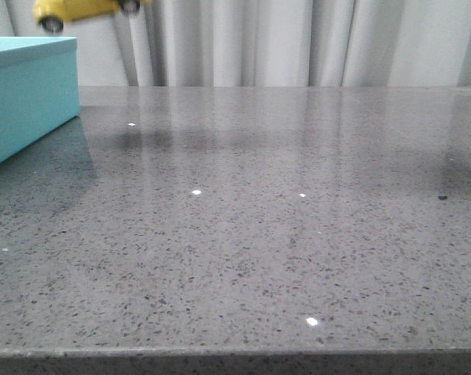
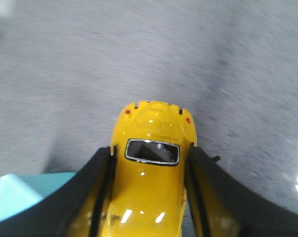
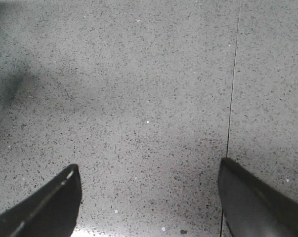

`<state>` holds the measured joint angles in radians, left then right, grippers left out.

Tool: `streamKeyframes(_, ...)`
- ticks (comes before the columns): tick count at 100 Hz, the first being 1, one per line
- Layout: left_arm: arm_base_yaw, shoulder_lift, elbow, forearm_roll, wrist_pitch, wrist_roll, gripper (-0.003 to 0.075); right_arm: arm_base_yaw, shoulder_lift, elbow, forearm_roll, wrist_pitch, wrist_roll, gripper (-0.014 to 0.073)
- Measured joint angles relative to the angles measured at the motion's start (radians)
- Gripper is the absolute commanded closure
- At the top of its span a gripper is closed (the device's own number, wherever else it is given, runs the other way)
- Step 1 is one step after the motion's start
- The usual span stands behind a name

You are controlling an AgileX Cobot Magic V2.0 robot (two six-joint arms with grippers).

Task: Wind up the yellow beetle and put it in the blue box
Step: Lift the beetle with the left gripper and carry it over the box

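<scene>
The yellow beetle (image 1: 79, 9) hangs high in the air at the top left of the front view, just above and beyond the blue box (image 1: 24, 98). In the left wrist view the yellow beetle (image 2: 151, 177) fills the space between the two black fingers (image 2: 215, 197), roof and dark window showing, and my left gripper (image 2: 149, 155) is shut on its sides. A corner of the blue box (image 2: 25, 195) shows below it. My right gripper (image 3: 149, 173) is open over bare grey table, nothing between its fingers. Neither gripper shows in the front view.
The speckled grey stone table (image 1: 258, 234) carries the box at its far left. A thin seam (image 3: 233, 94) runs through the table top in the right wrist view. A white curtain (image 1: 297, 39) hangs behind the table.
</scene>
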<state>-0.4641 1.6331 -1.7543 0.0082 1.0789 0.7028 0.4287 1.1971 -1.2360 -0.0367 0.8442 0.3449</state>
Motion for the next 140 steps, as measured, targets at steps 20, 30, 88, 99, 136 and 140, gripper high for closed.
streamKeyframes(20,0.005,0.000,-0.138,0.218,0.070,-0.301,0.0603,0.000,0.000,0.000,0.000,0.000,0.000,0.0024)
streamKeyframes(30,0.039,0.000,-0.167,0.283,0.127,-0.430,0.0603,0.000,0.000,0.000,0.000,0.000,0.000,0.0024)
streamKeyframes(88,0.459,0.000,-0.066,0.035,0.185,-0.607,0.0603,0.000,0.000,0.000,0.000,0.000,0.000,0.0024)
streamKeyframes(99,0.481,0.004,0.012,0.034,0.185,-0.607,0.0603,0.000,0.000,0.000,0.000,0.000,0.000,0.0024)
streamKeyframes(136,0.488,0.147,0.095,-0.008,0.162,-0.607,0.0603,0.000,0.000,0.000,0.000,0.000,0.000,0.0024)
streamKeyframes(140,0.488,0.158,0.097,-0.017,0.160,-0.607,0.0603,0.000,0.000,0.000,0.000,0.000,0.000,0.0024)
